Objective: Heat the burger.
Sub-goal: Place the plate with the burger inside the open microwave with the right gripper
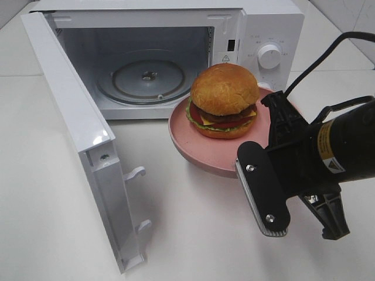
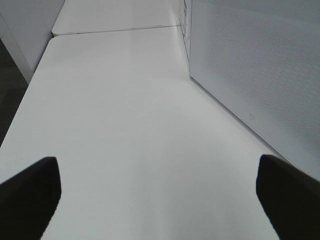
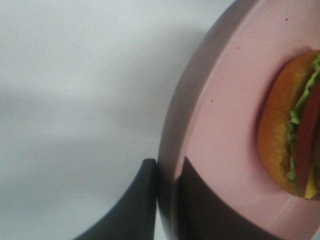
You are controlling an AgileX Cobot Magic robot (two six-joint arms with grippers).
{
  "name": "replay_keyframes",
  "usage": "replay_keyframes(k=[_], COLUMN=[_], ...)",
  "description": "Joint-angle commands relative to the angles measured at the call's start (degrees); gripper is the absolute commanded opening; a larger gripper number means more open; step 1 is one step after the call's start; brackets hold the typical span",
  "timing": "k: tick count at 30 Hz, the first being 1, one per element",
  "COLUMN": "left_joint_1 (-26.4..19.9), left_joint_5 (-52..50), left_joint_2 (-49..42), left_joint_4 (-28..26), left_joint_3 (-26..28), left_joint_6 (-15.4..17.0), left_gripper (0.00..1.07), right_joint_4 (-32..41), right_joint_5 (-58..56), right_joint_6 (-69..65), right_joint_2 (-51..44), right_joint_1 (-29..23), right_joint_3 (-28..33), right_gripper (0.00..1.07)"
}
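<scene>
Right gripper: clenched on the near right rim of the plate. The right wrist view shows one finger outside the rim and the other inside, on the plate's upper face.
Left gripper: released, its two dark fingertips spread wide with nothing between them. It hangs over bare table beside the outer, mesh-patterned face of the door. It does not show in the high view.
Burger: upright on the plate, on its far left part, outside the microwave and just in front of the right side of the open cavity. It has a domed golden bun, with dark patty, red, yellow and green layers beneath. The right wrist view catches its lower bun and green edge.
Plate: pink, round, wider than the burger. Its far edge is near the microwave's front, and a shadow lies on the table under its left side. It is held up off the table.
Microwave: white, at the far middle of the table, cavity open.
Door: swung fully open to the left, reaching toward the near edge, latch hooks showing.
Turntable: round glass tray inside the cavity, nothing on it.
Knob: white dial on the right-hand panel.
Cable: black, running from the far right to the right arm.
</scene>
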State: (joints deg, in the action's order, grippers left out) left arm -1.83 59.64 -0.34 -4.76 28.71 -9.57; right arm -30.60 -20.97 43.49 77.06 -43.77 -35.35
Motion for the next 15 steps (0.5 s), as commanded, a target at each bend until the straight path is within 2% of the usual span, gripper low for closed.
replay_keyframes(k=[1,5,10,15], left_joint_1=[-0.1,-0.1,-0.1,-0.1], left_joint_5=[-0.1,-0.1,-0.1,-0.1], left_joint_2=[-0.4,-0.4,-0.4,-0.4], left_joint_4=[-0.2,-0.2,-0.2,-0.2], left_joint_3=[-0.2,-0.2,-0.2,-0.2], left_joint_6=[0.2,0.2,0.2,0.2], left_gripper=[1.00,1.00,1.00,1.00], right_joint_4=[2.8,6.2,15.4,21.1], right_joint_5=[4.6,4.9,5.4,6.8], right_joint_6=[7.3,12.4,24.1,33.4], right_joint_2=[-0.5,-0.5,-0.5,-0.5], right_joint_1=[2.2,3.8,6.7,7.8], right_joint_3=[-0.3,-0.3,-0.3,-0.3], right_gripper=[0.01,0.01,0.01,0.01])
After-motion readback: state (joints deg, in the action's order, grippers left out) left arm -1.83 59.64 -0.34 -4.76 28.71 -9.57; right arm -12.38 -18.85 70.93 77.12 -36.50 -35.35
